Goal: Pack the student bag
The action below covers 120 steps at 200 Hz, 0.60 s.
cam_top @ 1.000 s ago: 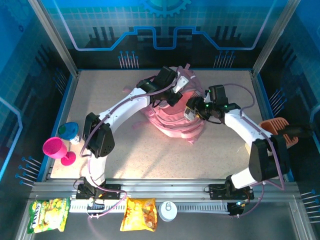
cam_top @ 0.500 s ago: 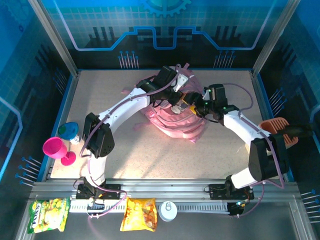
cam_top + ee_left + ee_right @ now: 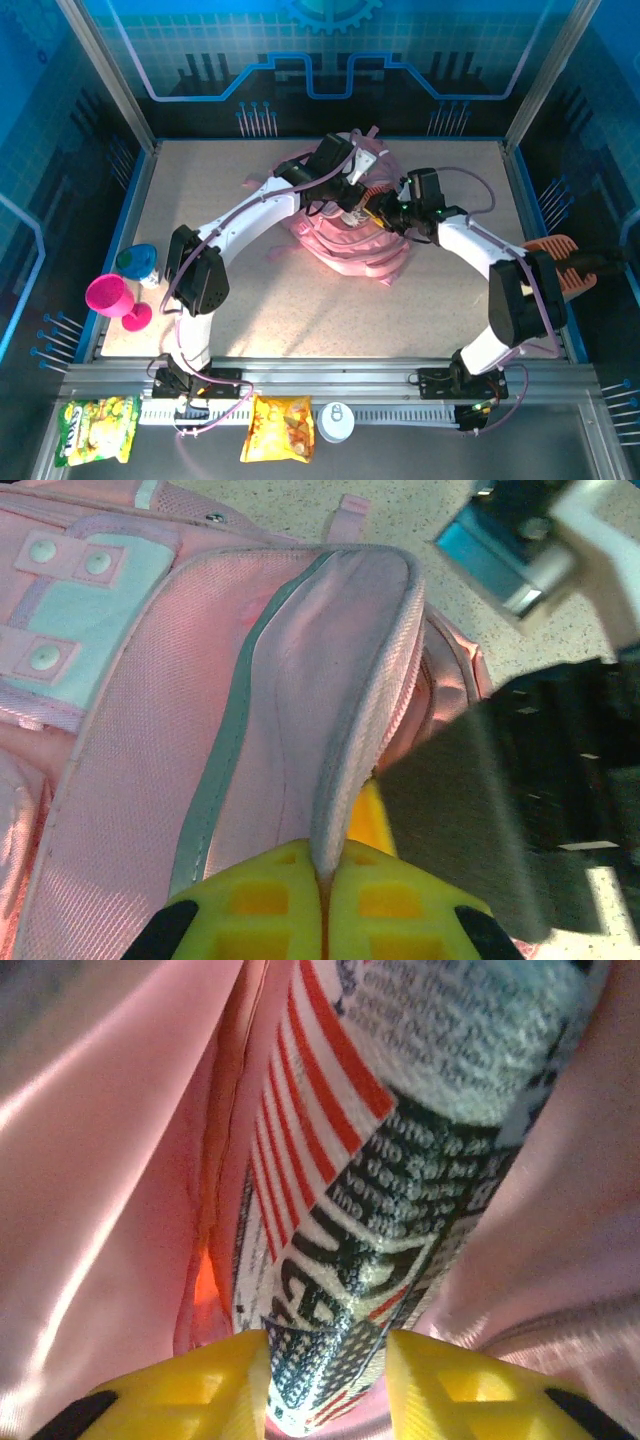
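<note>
The pink student bag [image 3: 350, 250] lies at the table's middle; its pink flap [image 3: 150, 730] has a grey-green trim. My left gripper [image 3: 352, 200] is shut on the flap's thick rim and holds it up, the rim pinched between the yellow fingertips [image 3: 325, 865]. My right gripper [image 3: 380, 212] reaches into the bag's mouth from the right. Inside, against the pink lining [image 3: 100, 1160], its yellow jaws [image 3: 325, 1360] press on both sides of a knitted cloth item [image 3: 400, 1140] with red stripes and black lettering. The right arm's dark body [image 3: 520, 800] sits just beside the flap.
A pink goblet [image 3: 112, 298] and a blue-green cup [image 3: 137, 262] stand at the left edge. An orange brush [image 3: 550, 250] lies at the right edge. Two snack bags [image 3: 97, 430] [image 3: 279, 428] and a white can [image 3: 336, 422] rest on the near rail.
My right gripper has pushed left, further into the bag's opening, and its jaws have narrowed onto the cloth item. The left gripper has kept its hold on the flap.
</note>
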Each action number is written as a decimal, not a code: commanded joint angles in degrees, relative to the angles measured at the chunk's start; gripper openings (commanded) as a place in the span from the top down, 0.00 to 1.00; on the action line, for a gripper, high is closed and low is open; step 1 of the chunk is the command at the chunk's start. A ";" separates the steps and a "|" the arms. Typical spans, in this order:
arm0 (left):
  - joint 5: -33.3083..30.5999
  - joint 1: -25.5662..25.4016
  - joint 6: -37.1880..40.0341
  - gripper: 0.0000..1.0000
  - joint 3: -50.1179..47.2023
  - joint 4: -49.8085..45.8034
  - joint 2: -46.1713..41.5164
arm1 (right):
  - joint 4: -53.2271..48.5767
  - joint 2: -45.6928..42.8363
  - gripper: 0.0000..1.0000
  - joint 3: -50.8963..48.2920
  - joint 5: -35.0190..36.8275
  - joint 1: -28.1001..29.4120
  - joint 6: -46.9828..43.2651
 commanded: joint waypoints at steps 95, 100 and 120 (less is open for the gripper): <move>3.80 -0.97 -5.15 0.81 -1.09 3.70 -5.17 | 14.00 -1.28 0.61 -5.92 -0.17 0.74 -1.36; 3.92 -0.89 -5.53 0.79 -1.42 3.71 -5.39 | 12.26 -3.25 0.60 -7.19 0.33 0.58 -2.19; 4.12 -0.75 -7.37 0.68 -3.58 4.32 -6.55 | 3.79 -11.34 0.54 -12.53 3.88 -0.40 -6.11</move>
